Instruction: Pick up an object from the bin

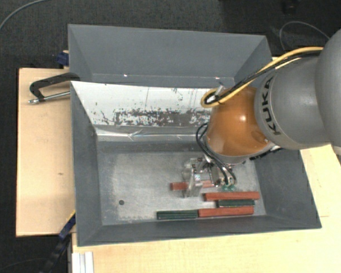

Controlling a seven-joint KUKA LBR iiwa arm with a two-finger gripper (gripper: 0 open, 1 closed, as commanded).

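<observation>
My gripper [194, 177] hangs low over the bin floor, right of the middle, under the arm's orange cover. A small red block [177, 186] lies on the floor right at its lower left tip; whether it is gripped I cannot tell. Just right of the gripper lies a short red bar [233, 196] with a dark green bar along its front side. In front of that, two flat bars lie end to end along the front wall, a red one on the right and a dark green [177, 215] one on the left.
A small dark speck [121, 203] sits on the floor at the front left. The left half of the floor is bare metal. The arm and its cover hide the bin's right rear part.
</observation>
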